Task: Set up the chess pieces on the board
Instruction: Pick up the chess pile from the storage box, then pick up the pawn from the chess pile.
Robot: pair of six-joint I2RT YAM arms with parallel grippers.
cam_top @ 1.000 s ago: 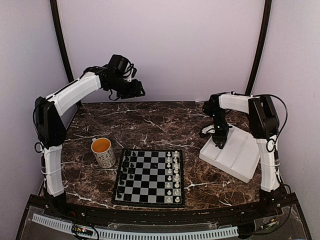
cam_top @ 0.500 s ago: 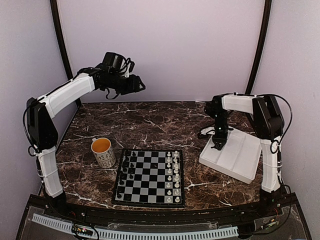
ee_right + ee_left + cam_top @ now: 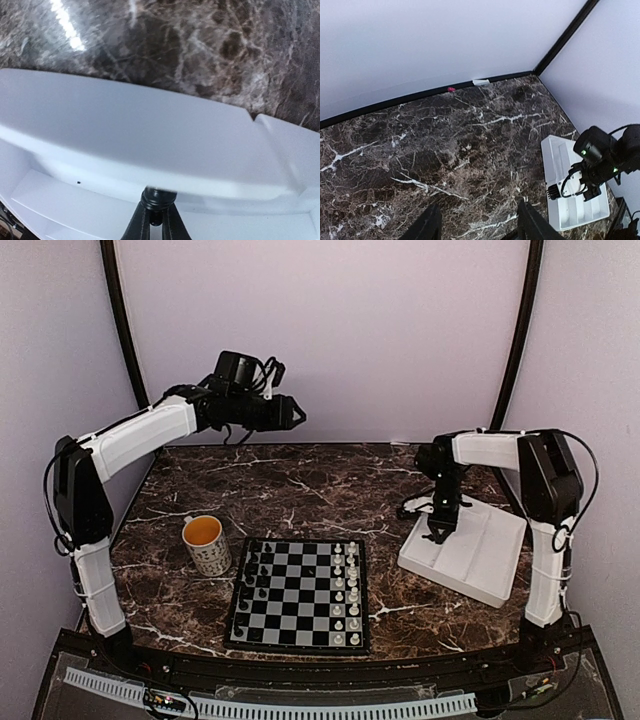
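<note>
Pinching a chess piece point(image 3: 159, 196) in the tray point(image 3: 480, 565), our right gripper point(image 3: 437, 536) has the board point(image 3: 300, 592) to its near left; our left gripper point(image 3: 477, 206) gapes, farther off.

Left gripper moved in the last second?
Yes. The left gripper has swung rightward along the back wall and is now further right of the mug, which stayed put.

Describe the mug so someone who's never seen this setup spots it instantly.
On the dark marble table, find the chessboard near the front edge. Just to its left stands the mug: pale and patterned outside, orange inside, far taller than the chess pieces, and the only cup in sight.
</note>
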